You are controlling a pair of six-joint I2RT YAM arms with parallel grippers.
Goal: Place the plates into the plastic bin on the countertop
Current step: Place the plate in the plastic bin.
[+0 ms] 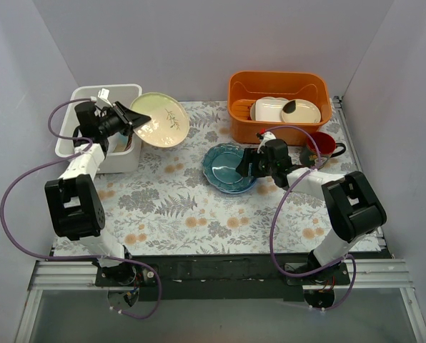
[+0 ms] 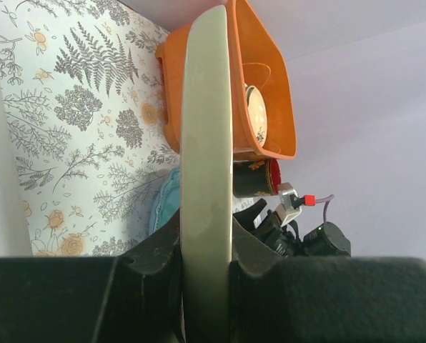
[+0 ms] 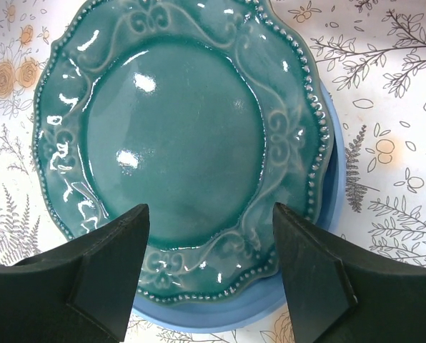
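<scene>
My left gripper (image 1: pixel 129 117) is shut on the rim of the cream-green plate with a leaf sprig (image 1: pixel 161 119), holding it tilted in the air just right of the white plastic bin (image 1: pixel 131 93). In the left wrist view the plate (image 2: pixel 206 143) stands edge-on between the fingers. My right gripper (image 1: pixel 246 166) is open and hovers over the near rim of the teal plate (image 1: pixel 224 164), which lies on a blue plate (image 3: pixel 320 221) on the countertop. The right wrist view shows the teal plate (image 3: pixel 177 136) between the spread fingertips.
An orange tub (image 1: pixel 279 87) with cream rectangular dishes (image 1: pixel 284 110) stands at the back right. A red mug (image 1: pixel 320 144) sits just in front of it, close to my right arm. The fern-print countertop (image 1: pixel 170 207) spreads across the front.
</scene>
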